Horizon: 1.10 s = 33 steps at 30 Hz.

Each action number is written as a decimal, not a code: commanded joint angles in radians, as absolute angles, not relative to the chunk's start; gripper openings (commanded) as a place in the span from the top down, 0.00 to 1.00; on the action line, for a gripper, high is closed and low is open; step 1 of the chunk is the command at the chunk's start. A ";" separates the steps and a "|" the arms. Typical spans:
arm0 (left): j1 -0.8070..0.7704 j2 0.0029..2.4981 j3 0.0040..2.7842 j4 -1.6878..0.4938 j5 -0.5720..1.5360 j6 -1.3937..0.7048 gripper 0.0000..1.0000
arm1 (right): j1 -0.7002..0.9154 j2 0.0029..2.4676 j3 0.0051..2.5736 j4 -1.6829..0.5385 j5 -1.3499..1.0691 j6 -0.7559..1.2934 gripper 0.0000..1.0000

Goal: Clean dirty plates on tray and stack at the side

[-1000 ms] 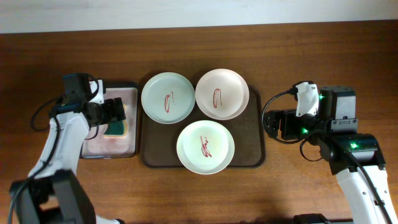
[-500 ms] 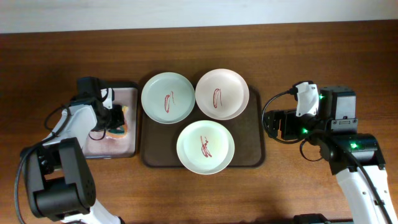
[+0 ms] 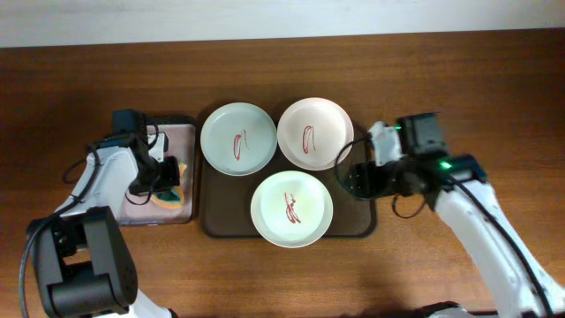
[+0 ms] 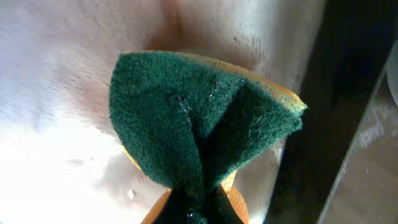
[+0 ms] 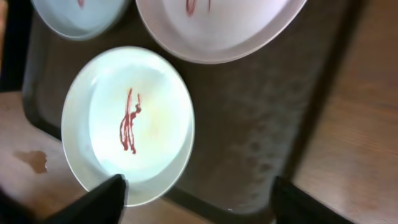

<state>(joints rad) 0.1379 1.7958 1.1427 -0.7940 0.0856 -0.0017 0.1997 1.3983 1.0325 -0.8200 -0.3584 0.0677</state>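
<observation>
Three dirty plates lie on the dark brown tray [image 3: 361, 210], each with a red smear: a pale green one [image 3: 238, 140] at the back left, a white one [image 3: 315, 133] at the back right, and a pale one [image 3: 292, 208] in front. On the small pinkish tray [image 3: 132, 208], my left gripper [image 3: 164, 180] is shut on a green and yellow sponge [image 4: 199, 124], which folds under the pinch. My right gripper [image 3: 347, 181] hangs open over the brown tray's right side. In its wrist view one finger [image 5: 102, 200] overlaps the front plate's [image 5: 127, 124] rim and the other [image 5: 301, 200] is over the tray's edge.
The brown tray's rim [image 5: 205, 202] runs just under my right gripper, with bare wooden table [image 3: 441, 79] beyond it to the right and behind. A small wet stain [image 5: 32, 160] marks the wood by the tray's front corner. The two trays sit side by side.
My left gripper has closed on the sponge and shifted slightly toward the table's front. My right arm has swung left from the table's right side to over the brown tray, its jaws narrowing a little.
</observation>
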 commanded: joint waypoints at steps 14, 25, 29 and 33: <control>0.131 1.596 1.167 -0.777 0.130 -0.041 1.00 | 0.328 1.815 1.050 -0.668 -0.433 0.165 0.80; 0.044 1.530 1.167 -0.572 -0.279 -0.041 1.00 | 0.328 1.820 1.050 -0.657 -0.434 0.167 0.93; -0.015 1.530 1.167 -0.572 -0.403 -0.042 1.00 | 0.328 1.820 1.050 -0.653 -0.434 0.167 0.93; -0.063 1.530 1.167 -0.572 -0.544 -0.042 1.00 | 0.328 1.820 1.050 -0.649 -0.434 0.167 0.93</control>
<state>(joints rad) -0.0280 1.5593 1.1473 -0.5781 -0.3561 -0.0311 0.3214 1.8133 1.0340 -0.6521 -0.4252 0.1616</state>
